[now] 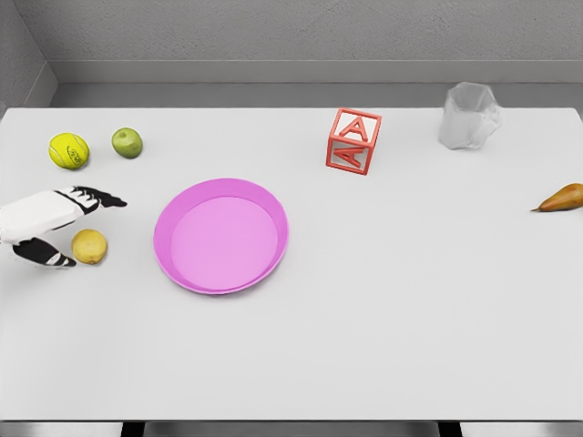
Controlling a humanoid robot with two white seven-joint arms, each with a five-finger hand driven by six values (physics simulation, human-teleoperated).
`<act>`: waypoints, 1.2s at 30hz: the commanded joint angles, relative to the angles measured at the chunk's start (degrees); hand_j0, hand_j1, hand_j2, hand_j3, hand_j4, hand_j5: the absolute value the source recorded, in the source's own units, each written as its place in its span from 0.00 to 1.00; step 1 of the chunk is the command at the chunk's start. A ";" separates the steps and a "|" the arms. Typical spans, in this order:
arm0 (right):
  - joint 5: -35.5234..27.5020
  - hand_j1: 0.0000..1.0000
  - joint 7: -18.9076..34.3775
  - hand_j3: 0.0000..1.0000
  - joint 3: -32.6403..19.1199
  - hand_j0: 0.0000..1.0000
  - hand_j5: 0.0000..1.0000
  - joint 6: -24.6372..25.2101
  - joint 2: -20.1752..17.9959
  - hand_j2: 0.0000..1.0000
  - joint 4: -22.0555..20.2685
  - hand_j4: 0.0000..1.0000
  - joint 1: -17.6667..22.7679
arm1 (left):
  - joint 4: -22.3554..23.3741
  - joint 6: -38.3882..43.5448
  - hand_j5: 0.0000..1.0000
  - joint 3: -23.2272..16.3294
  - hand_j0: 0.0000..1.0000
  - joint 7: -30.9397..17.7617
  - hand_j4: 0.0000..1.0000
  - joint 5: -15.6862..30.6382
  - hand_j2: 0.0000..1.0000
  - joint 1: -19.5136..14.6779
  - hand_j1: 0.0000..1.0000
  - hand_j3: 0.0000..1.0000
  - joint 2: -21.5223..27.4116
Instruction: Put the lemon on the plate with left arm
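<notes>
Near the counter's (383, 328) left edge, the robot's left hand (68, 228) spreads its fingers around the lemon (89, 247), not yet gripping, just beside the empty pink plate (221, 285).

a white table (383, 346) carries several loose things. at its far left lie a yellow tennis ball (68, 150) and, just to its right, a green apple (127, 143), apart from each other. far and right of centre sits a red letter block (352, 140) showing an "a". further right stands a clear faceted glass (468, 116). a brown pear (561, 198) lies at the right edge.
</notes>
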 commanded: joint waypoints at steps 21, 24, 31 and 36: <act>-0.01 1.00 0.01 1.00 0.00 1.00 1.00 -0.02 0.00 1.00 0.01 1.00 0.00 | -0.01 0.11 0.76 -3.63 0.76 -0.06 0.76 -3.78 0.76 -0.35 0.76 0.76 0.47; -0.01 1.00 0.01 1.00 0.00 1.00 1.00 -0.02 0.00 1.00 0.01 1.00 0.00 | -0.19 0.11 0.74 -3.71 0.74 -0.06 0.74 -4.04 0.74 -0.35 0.74 0.74 0.55; -0.01 1.00 0.01 1.00 0.00 1.00 1.00 0.07 0.00 1.00 0.01 1.00 0.00 | -0.10 0.11 0.65 -3.71 0.65 -0.06 0.65 -4.92 0.65 -0.79 0.65 0.65 0.73; -0.01 1.00 0.01 1.00 0.00 1.00 1.00 -0.02 0.00 1.00 0.01 1.00 0.00 | -0.10 0.11 0.57 -3.80 0.57 -0.15 0.57 -5.10 0.57 -0.88 0.57 0.57 1.26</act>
